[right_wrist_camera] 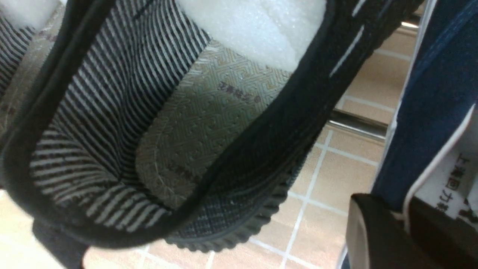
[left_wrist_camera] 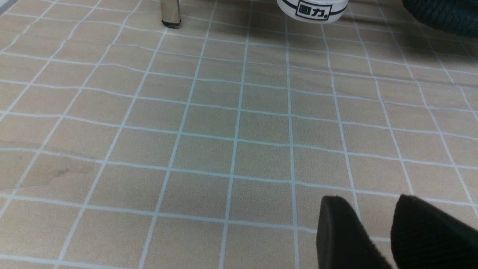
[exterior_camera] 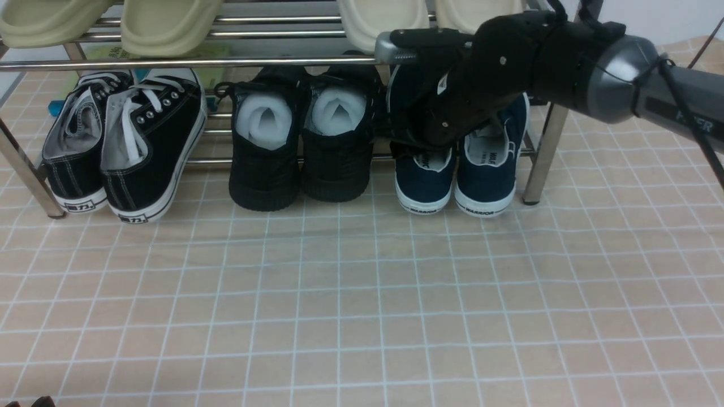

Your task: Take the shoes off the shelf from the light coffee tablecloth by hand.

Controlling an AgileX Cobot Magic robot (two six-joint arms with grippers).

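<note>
The pair of black fabric shoes with ridged black soles (exterior_camera: 335, 141) is stuffed with white padding (exterior_camera: 337, 110), and the shiny silver metal-tube shelf (exterior_camera: 543, 155) has these and the navy canvas slip-ons with white rubber soles (exterior_camera: 486, 169) in its lower part. The right tool (right_wrist_camera: 405, 213) is clamped on the side edge of one slip-on, beside its white printed lining (right_wrist_camera: 453, 179); the left tool (left_wrist_camera: 368, 213), its fingers slightly apart, hangs over the light beige-pink, white-gridded tablecloth (left_wrist_camera: 201, 149), well away from the slip-ons.

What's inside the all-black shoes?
White stuffing sits inside each all-black shoe, with a patterned insole below. The toes are hidden.
</note>
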